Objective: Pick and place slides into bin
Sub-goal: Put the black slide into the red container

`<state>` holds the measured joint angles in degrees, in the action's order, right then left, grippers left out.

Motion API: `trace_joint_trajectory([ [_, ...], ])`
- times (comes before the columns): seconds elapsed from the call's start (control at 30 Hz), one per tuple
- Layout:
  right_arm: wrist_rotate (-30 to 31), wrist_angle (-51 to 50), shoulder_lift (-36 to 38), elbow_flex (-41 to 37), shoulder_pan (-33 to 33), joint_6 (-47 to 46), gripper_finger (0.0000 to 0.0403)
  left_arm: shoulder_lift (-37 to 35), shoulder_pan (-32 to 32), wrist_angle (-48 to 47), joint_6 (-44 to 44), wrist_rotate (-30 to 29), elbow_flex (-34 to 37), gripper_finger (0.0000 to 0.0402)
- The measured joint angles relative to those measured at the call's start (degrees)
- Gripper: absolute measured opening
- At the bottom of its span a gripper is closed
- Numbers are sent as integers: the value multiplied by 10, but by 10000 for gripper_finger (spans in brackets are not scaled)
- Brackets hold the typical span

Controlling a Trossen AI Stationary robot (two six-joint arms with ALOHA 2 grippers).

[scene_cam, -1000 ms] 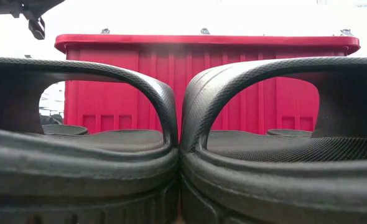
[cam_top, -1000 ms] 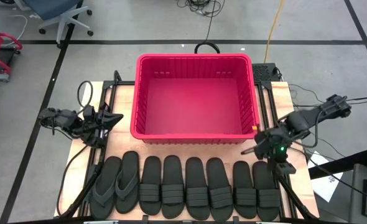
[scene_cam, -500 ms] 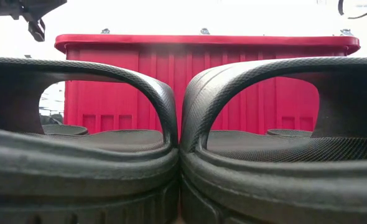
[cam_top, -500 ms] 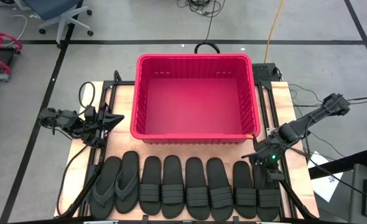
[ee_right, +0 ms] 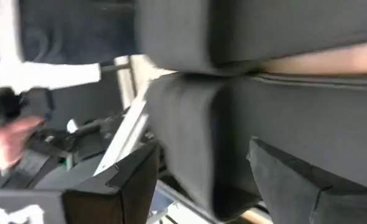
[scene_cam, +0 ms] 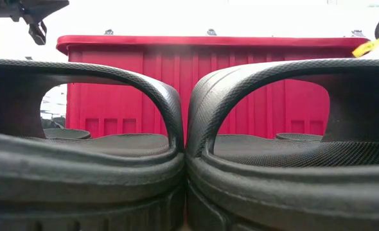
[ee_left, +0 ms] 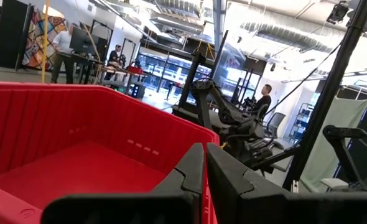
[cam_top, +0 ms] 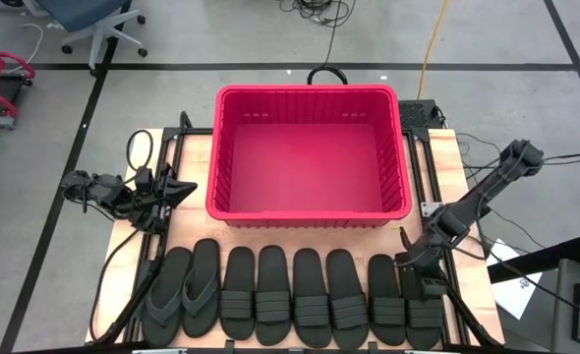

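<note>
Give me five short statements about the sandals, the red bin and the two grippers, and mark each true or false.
1. The bin holds no slides. True.
2. Eight slides lie in one row on the near side of the bin. True.
3. The right gripper hangs over the middle of the bin. False: it is over the row's right end, above the rightmost slide, jaws open.
4. The two thong-strap flip-flops lie at the right end of the row. False: they are at the left end.
5. The left gripper is shut, beside the bin's left wall, holding nothing. True.
</note>
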<state>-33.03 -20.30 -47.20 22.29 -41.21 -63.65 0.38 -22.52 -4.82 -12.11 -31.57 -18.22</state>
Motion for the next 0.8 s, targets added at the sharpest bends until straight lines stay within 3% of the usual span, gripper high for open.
trace_joint_trajectory([
  [0.23, 6, 199, -9, -62, -52, -89, 235, 0, 0, -1, -4, 0, 0, 19],
  [0.57, 92, 223, -54, -72, -114, -124, 199, 0, 0, -2, -1, -13, 0, 19],
  [0.67, 90, 227, -61, -72, -114, -123, 160, 0, 0, -2, 3, -34, 0, 19],
  [0.8, 87, 231, -60, -72, -114, -112, 56, 0, 0, -2, 9, -56, 0, 19],
])
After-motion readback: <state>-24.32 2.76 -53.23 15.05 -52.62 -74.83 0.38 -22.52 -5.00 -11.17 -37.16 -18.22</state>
